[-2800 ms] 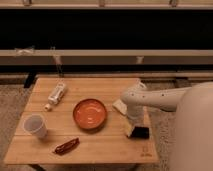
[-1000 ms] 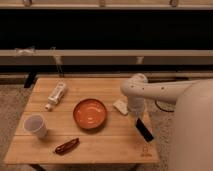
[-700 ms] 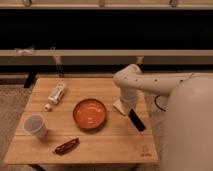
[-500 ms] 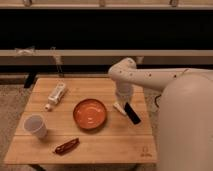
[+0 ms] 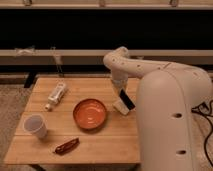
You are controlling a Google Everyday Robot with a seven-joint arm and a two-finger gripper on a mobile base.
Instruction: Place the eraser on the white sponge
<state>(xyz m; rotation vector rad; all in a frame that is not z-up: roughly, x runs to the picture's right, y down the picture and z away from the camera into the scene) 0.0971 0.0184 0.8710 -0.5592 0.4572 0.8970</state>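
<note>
Black and flat, the rectangular eraser (image 5: 127, 99) hangs pinched in the gripper (image 5: 121, 91) over the off-white sponge pad (image 5: 119, 106), seemingly awaiting release.

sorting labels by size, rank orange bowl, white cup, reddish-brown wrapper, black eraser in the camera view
1. round orange bowl
2. white cup and reddish-brown oblong wrapper, too alike to rank
3. small black flat eraser, gripped by the end effector over the off-white sponge pad
</note>
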